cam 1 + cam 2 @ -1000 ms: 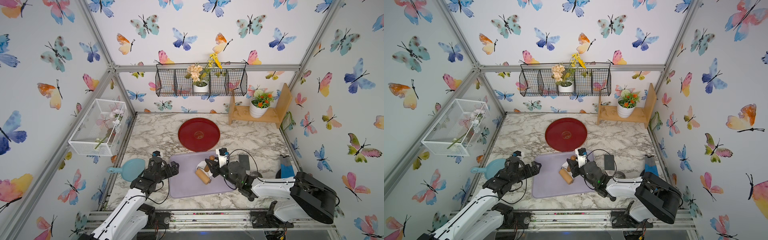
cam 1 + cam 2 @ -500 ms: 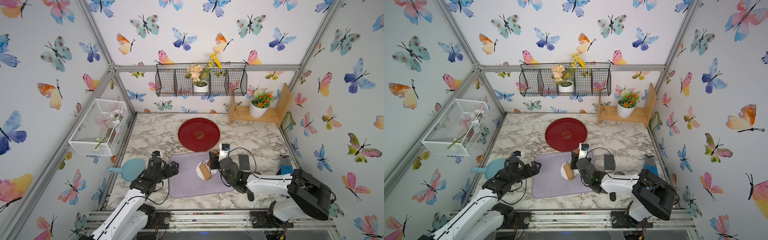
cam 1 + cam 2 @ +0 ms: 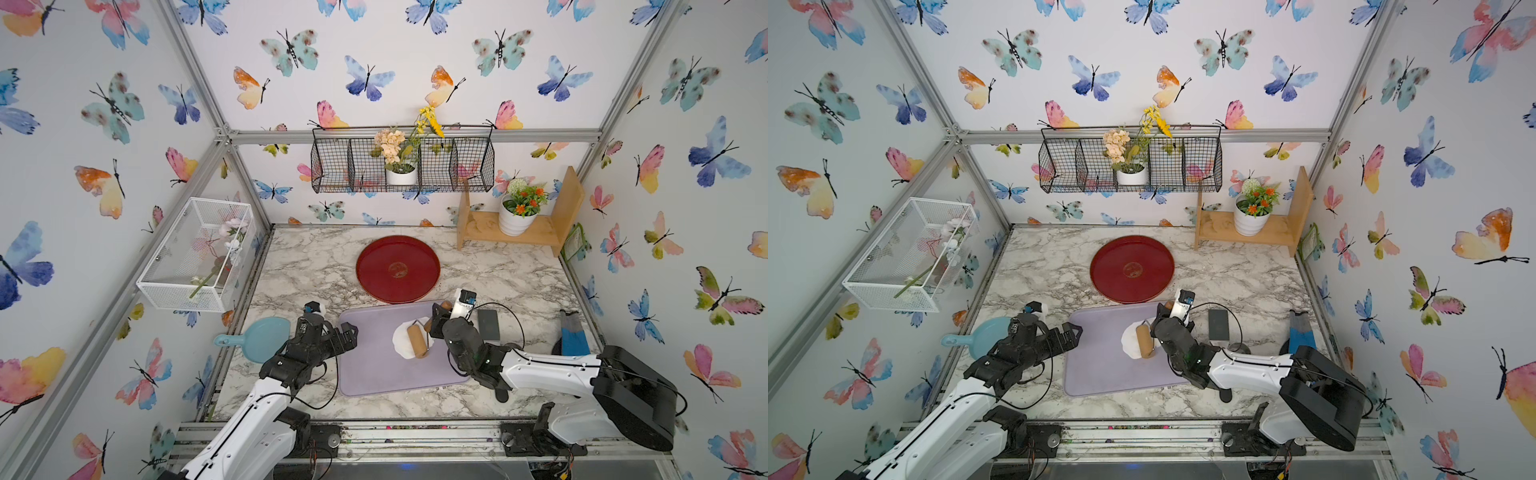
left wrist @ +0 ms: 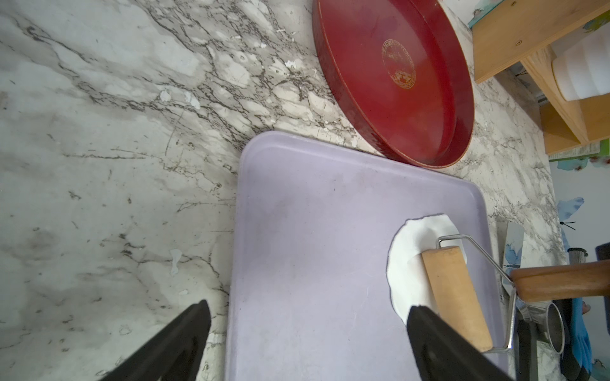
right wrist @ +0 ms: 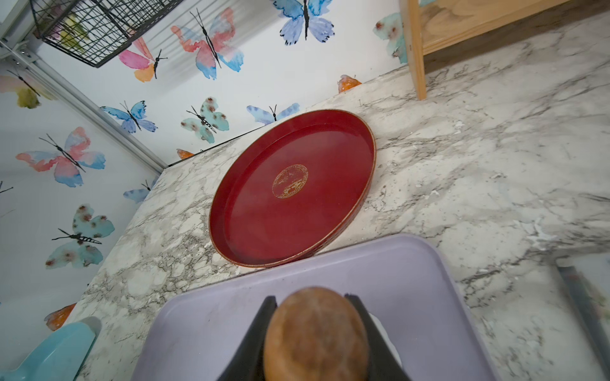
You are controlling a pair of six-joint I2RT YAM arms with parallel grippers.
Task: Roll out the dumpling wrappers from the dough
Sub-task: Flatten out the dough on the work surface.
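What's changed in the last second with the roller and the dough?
The right end effector, gripping the wooden roller by its handle throughout, moved it slightly away from the robot and rightward over the dough, turning the barrel; dough now shows mainly on the barrel's left. Nothing was picked up or released. The left end effector stayed open at the edge of the purple tray; the red tray didn't move.

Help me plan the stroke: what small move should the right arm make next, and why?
Probably push the roller across the dough toward the left gripper: the right gripper is shut on its handle, the roller rests on the dough, and most bare dough lies on that side.
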